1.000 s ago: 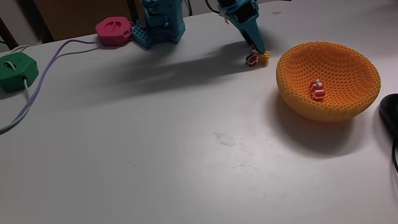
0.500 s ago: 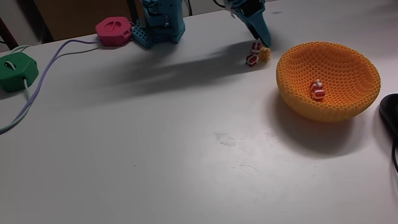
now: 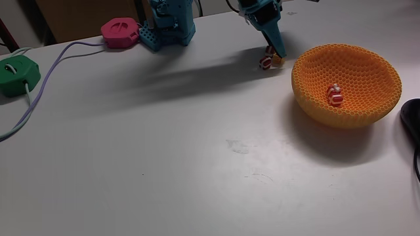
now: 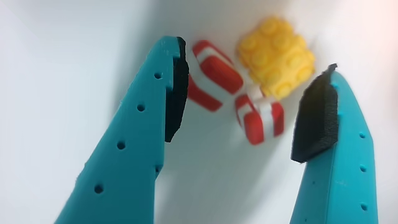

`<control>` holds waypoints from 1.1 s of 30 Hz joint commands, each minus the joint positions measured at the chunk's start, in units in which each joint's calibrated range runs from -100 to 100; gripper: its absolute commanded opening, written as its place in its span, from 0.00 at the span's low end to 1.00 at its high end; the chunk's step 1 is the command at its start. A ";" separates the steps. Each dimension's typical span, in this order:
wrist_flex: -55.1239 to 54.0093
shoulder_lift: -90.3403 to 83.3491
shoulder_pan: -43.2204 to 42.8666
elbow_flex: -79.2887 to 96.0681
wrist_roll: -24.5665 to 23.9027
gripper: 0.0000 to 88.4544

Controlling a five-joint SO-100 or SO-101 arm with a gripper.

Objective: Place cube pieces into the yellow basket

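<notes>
three small cube pieces sit clustered on the white surface just left of the large orange-yellow honeycomb-walled basket: two red-and-white striped cubes and one yellow studded cube, the three packed together. a fourth striped cube lies inside the basket. the teal two-finger gripper hangs over the cluster, jaws spread wide and empty, the black pad of the left finger close beside one striped cube.
</notes>
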 commanded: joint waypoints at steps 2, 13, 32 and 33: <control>-1.13 4.29 0.71 -4.98 -0.68 0.32; -1.56 8.65 3.32 -5.37 -1.07 0.27; -1.56 8.93 7.80 -4.40 -2.83 0.05; -1.74 8.93 7.80 -4.60 -2.64 0.04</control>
